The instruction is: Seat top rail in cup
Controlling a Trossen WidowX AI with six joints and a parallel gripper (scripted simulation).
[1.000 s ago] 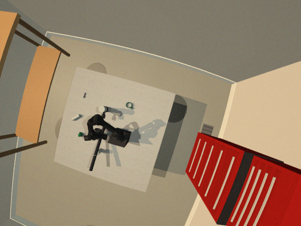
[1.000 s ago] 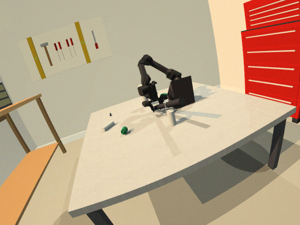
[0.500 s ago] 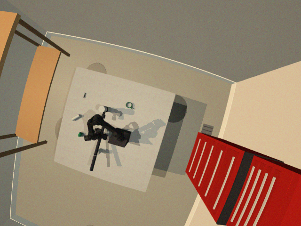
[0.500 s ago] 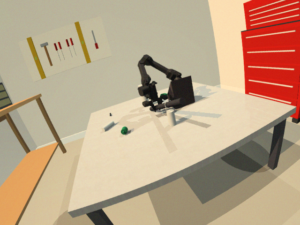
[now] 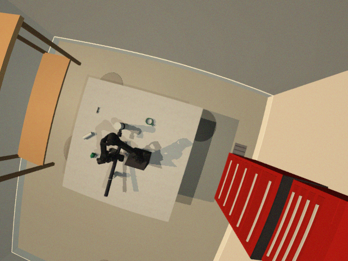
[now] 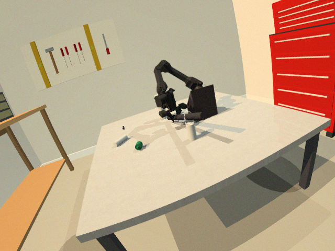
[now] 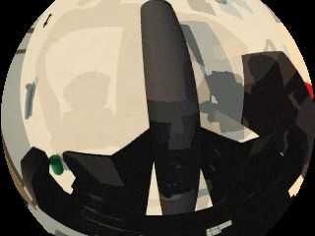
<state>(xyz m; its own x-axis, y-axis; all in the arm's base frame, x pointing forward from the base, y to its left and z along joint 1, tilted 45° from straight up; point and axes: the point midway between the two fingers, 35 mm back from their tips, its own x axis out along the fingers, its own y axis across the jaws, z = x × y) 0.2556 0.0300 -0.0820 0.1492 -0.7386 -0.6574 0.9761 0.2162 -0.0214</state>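
The dark rail (image 5: 107, 188) (image 6: 195, 116) (image 7: 167, 64) passes through the thin loop cap (image 5: 110, 178) above the short white post (image 6: 191, 132). My gripper (image 5: 113, 159) (image 7: 171, 130) is shut on the rail, with one finger on each side of it. The big white post (image 5: 117, 125) stands beyond, mostly hidden by the arm in the exterior view. The black rail-end cup (image 5: 119, 132) is on the post's side facing the rail. The rail's far end shows at the top of the wrist view; the arm hides the space between it and the cup, so I cannot tell their gap.
A dark box (image 5: 137, 162) (image 6: 203, 102) stands beside the arm. A white cylinder (image 5: 88, 135) (image 6: 121, 140) (image 7: 30, 100), a green piece (image 5: 93, 155) (image 6: 138, 145) (image 7: 56, 165) and a small black part (image 5: 98, 110) (image 6: 123, 127) (image 7: 47, 20) lie to the left. A green-rimmed ring (image 5: 146, 121) lies beyond the post.
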